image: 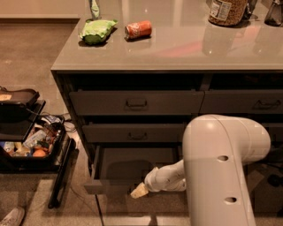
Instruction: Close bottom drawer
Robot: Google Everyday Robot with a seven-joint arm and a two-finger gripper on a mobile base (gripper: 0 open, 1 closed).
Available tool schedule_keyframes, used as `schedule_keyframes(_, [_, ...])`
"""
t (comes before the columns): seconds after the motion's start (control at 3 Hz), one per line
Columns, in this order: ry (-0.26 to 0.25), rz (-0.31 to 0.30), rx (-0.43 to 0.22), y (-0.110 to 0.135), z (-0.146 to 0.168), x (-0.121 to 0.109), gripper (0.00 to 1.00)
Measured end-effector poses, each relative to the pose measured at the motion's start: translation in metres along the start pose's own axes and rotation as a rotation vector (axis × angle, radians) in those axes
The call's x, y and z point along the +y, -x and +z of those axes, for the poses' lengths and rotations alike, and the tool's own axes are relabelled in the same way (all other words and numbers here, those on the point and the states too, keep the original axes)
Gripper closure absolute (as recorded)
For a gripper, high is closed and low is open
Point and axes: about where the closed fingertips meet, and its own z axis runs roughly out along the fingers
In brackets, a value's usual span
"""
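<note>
The bottom drawer (128, 162) of the left column is pulled out, its dark empty inside showing below two shut drawers. Its low front (95, 187) runs along the floor side. My gripper (139, 190) sits at the outer face of that front, near its middle, at the end of the white arm (221, 163) reaching in from the right. The arm's big link hides the right part of the drawer.
On the grey counter (177, 48) lie a green bag (95, 31), an orange can (138, 29) and a jar (227, 9). A black bin of clutter (31, 145) stands on the floor at left. A shoe tip (11, 217) shows at bottom left.
</note>
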Motion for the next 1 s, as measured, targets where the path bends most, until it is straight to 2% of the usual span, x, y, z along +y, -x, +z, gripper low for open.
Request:
schedule_keyframes(0.33, [0.036,0.023,-0.025,0.003,0.012,-0.002,0.00])
schedule_keyframes(0.67, [0.117,0.131,-0.005,-0.030,0.045,-0.001,0.00])
schedule_keyframes(1.0, [0.180,0.170,0.036,-0.053,0.072,0.010,0.00])
